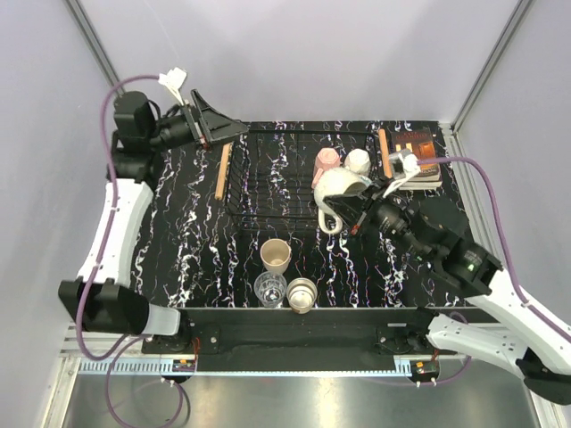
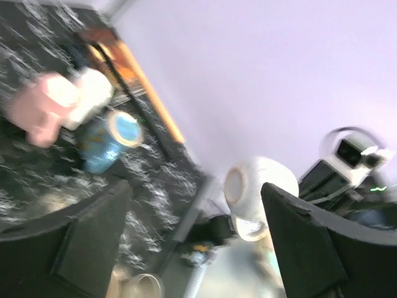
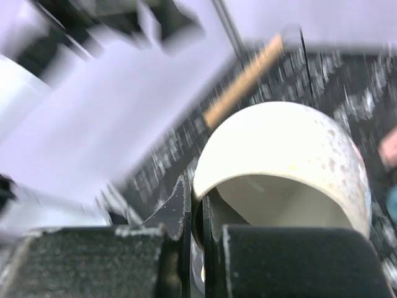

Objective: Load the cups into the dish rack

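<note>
Where the black marbled tabletop (image 1: 178, 232) carried them, items were as follows.
- Dish rack (image 1: 268, 178): black wire, at centre.
- Book (image 1: 421, 153): orange-brown, just beyond the rack's right end.
- Left pincer (image 1: 219, 127): spread wide, empty, raised by the rack's far left corner.
- Right pincer (image 1: 357, 203): clamped on the rim of a cream mug (image 1: 339, 185) over the rack's right end.
- Pink mug (image 1: 326, 162) and white mug (image 1: 358, 160): side by side in the rack.
- Cream cup (image 1: 277, 256), glass tumbler (image 1: 270, 289) and pale cup (image 1: 302, 294): on the tabletop, near side.

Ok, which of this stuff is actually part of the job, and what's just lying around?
Job: dish rack; speckled mug in right gripper; pink mug; white mug; blue mug; cream cup; glass tumbler; beige cup.
Lying about: orange-brown book.
</note>
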`<action>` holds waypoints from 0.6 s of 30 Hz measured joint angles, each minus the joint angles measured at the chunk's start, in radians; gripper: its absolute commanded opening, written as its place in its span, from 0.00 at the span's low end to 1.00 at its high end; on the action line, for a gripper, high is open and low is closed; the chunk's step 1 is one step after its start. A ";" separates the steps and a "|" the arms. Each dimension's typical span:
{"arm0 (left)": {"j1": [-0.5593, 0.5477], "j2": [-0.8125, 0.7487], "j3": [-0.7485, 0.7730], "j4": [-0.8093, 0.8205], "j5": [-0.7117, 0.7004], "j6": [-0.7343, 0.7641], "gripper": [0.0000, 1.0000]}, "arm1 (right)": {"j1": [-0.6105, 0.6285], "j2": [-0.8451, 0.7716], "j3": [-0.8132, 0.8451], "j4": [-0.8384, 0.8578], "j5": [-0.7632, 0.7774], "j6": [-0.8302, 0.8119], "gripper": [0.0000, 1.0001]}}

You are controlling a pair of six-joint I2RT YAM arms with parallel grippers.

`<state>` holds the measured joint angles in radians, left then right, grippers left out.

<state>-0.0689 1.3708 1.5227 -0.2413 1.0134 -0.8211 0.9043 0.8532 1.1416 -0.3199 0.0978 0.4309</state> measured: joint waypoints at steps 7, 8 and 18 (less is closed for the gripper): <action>-0.037 0.028 -0.209 0.300 0.137 -0.327 0.88 | -0.073 0.113 -0.164 0.543 -0.017 0.127 0.00; -0.047 0.022 -0.211 0.304 0.141 -0.323 0.88 | -0.093 0.151 -0.164 0.592 -0.033 0.155 0.00; -0.181 -0.080 -0.351 0.448 0.161 -0.366 0.81 | -0.193 0.295 -0.164 0.893 -0.131 0.422 0.00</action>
<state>-0.2497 1.2911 1.1721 0.2070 1.1744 -1.1873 0.7113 1.1481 0.9779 0.5728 -0.0334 0.8528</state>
